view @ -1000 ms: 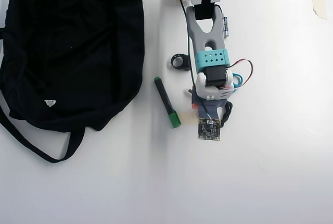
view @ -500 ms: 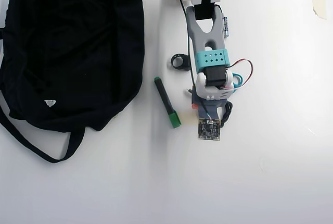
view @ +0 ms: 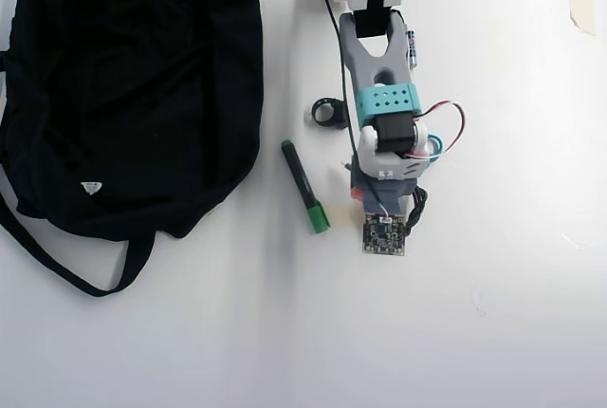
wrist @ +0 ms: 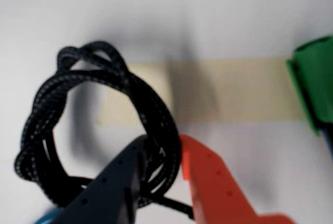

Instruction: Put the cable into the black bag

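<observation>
Braided black cord, the cable (wrist: 99,130), is sitting right in front of my wrist camera, coiled in a loose loop just above the white table (wrist: 218,10). I am seeing the pincer (wrist: 161,169) holding its two fingers closed around the right-hand strand of that loop: the dark finger (wrist: 112,187) is reaching inside the coil and the orange finger (wrist: 216,185) is pressing from outside, with only the cord's width between them. The rest of the loop is spreading away to the left of the pincer, over a strip of beige tape (wrist: 234,88). From overhead, the arm is covering most of the cable (view: 417,207), near the middle of the table. The black bag (view: 123,85) is lying well apart, at the table's far left edge, with a black-and-green marker (view: 304,186) between bag and arm.
</observation>
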You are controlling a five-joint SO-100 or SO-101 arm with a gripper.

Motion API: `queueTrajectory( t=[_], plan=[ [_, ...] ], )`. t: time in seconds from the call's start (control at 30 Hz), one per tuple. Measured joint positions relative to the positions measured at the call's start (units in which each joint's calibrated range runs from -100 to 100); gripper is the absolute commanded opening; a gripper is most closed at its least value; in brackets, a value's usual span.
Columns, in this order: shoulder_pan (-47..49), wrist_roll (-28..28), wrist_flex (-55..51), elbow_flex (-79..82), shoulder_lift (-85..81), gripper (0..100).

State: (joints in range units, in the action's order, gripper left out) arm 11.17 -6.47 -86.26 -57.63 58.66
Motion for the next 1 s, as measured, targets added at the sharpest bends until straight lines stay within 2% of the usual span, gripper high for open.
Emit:
queueTrajectory(
  t=[0.23, 0.63, 1.0],
  plan=[
    [0.0, 0.05, -11.51, -11.24, -0.08, 2],
    [0.0, 2.93, -12.54, -11.95, -0.17, 2],
    [0.37, 3.42, -12.54, 0.0, -7.89, 2]
  ],
)
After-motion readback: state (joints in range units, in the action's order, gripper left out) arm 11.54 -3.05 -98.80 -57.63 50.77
